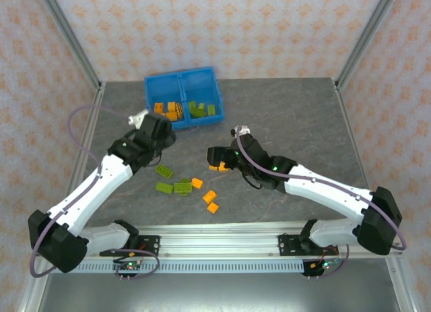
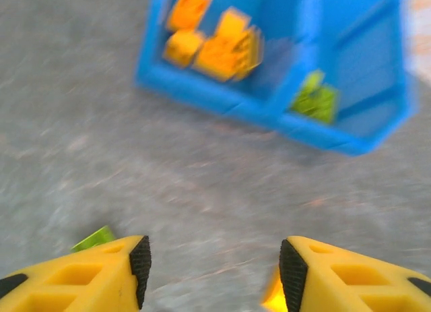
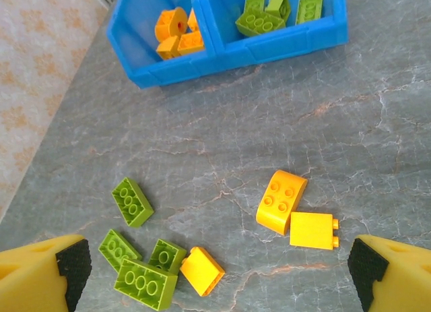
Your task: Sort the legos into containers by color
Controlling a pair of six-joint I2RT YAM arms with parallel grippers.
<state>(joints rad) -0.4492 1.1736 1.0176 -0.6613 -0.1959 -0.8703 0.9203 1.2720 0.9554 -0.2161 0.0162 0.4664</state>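
The blue bin (image 1: 149,89) stands at the back of the table, with orange legos (image 1: 170,110) in its left compartment and green legos (image 1: 202,110) in its right one. Loose green bricks (image 1: 163,170) and orange bricks (image 1: 209,197) lie on the table between the arms. My left gripper (image 1: 161,128) hovers just in front of the bin. In the blurred left wrist view it (image 2: 217,271) is open and holds nothing. My right gripper (image 1: 217,162) is open above the loose pile. An orange curved brick (image 3: 281,201) and another orange brick (image 3: 132,201) lie below its spread fingers (image 3: 367,265).
Grey stone-patterned tabletop (image 1: 289,116) with bare room at the right and back right. Metal frame posts (image 1: 74,42) stand at the back corners. A purple cable (image 1: 84,116) loops off the left arm. The rail with the arm bases (image 1: 215,244) runs along the near edge.
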